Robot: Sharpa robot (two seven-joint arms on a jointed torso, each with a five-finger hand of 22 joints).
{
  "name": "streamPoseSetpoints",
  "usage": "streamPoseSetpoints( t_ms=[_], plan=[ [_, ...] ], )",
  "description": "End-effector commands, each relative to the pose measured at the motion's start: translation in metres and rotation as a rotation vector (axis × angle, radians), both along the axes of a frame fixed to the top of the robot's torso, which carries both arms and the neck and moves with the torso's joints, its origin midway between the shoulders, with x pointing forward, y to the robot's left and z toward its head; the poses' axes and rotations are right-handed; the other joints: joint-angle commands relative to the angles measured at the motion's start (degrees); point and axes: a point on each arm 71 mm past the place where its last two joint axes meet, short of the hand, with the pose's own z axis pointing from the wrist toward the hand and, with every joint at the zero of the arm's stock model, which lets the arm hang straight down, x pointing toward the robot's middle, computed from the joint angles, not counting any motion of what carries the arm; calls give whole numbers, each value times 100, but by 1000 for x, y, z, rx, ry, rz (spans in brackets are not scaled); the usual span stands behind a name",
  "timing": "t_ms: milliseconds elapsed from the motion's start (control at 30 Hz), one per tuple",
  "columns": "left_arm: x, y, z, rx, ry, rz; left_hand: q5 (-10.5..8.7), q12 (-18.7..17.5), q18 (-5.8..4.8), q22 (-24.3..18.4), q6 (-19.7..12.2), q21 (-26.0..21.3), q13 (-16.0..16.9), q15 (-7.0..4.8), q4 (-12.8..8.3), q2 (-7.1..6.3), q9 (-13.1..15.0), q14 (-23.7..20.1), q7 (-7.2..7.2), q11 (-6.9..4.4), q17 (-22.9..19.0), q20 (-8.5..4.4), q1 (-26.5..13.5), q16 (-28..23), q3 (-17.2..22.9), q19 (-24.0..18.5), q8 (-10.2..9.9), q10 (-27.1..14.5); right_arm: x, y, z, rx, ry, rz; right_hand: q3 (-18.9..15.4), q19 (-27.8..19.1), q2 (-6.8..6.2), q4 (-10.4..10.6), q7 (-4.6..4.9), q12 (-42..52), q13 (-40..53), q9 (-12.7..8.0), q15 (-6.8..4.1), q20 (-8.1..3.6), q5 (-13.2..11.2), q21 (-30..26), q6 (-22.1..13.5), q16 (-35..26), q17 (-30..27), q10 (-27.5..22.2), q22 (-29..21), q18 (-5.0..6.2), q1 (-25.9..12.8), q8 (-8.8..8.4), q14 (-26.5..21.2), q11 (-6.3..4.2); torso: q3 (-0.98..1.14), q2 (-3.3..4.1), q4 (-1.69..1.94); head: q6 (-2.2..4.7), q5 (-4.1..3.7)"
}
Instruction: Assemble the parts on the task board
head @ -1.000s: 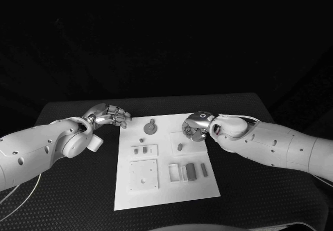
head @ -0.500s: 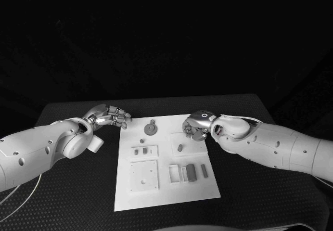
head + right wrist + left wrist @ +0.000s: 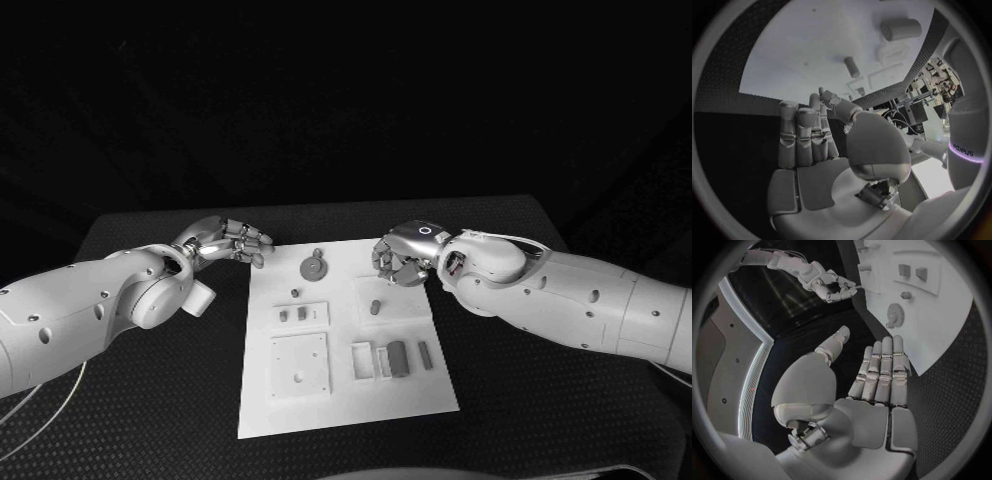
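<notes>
While both hands hover empty, fingers apart, the board runs 12 to 6.
Gear flat at board's 12; long bar lies 12-to-6.

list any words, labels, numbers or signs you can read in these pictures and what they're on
Small dark lettering beside a glowing band on the rounded white housing at the rim of the right wrist view: too small and bent to read.
Task board, the parts on it, both arms and hands: no readable text.
</notes>
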Motion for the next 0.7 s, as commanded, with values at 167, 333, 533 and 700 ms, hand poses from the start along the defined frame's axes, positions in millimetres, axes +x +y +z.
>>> streamPoseSetpoints(
  t_ms=[167, 333, 533, 700],
  plan=[
    [0, -2, 1, -14, -5, -8, -21, -7, 100, -7, -16, 14, -11, 13, -2, 49, -9, 30, 23, -5, 13, 26, -25, -24, -39, -5, 19, 23, -16, 29, 8, 70, 37, 65, 36, 32, 27, 12, 5, 24, 10, 10, -44, -24, 31, 40, 36, 0, 9, 20, 123, 362, -21, 34, 6, 1, 5, 2, 7, -2, 62],
    [0, -3, 2, -15, -7, -7, -21, -6, 100, -7, -16, 14, -13, 13, -2, 49, -9, 31, 24, -5, 16, 27, -24, -27, -40, -5, 19, 24, -27, 51, 10, 76, 63, 121, 37, 31, 31, 13, 5, 23, 11, 10, -46, -25, 31, 40, 37, -1, 10, 23, 122, 362, -25, 33, 5, 0, 0, 1, 4, -21, 162],
    [0, -5, 2, -24, -8, -4, -21, -5, 101, -10, -14, 14, -17, 13, 0, 52, -10, 32, 24, -5, 23, 28, -25, -34, -40, -6, 21, 28, -40, 78, 5, 63, 84, 193, 40, 23, 42, 13, 6, 16, 12, 8, -47, -25, 31, 37, 33, -8, 12, 24, 120, 362, -35, 30, -3, -2, -7, 1, 4, -26, 190],
    [0, -6, 2, -28, -6, -4, -21, -4, 100, -13, -12, 12, -20, 16, -1, 50, -10, 27, 22, -6, 28, 30, -25, -45, -41, -12, 23, 31, -49, 92, -8, 30, 107, 232, 40, 18, 48, 12, 7, 11, 12, 6, -48, -25, 31, 35, 30, -12, 12, 24, 119, 362, -42, 28, -7, -2, -2, 0, 12, -32, 236]
  ],
)
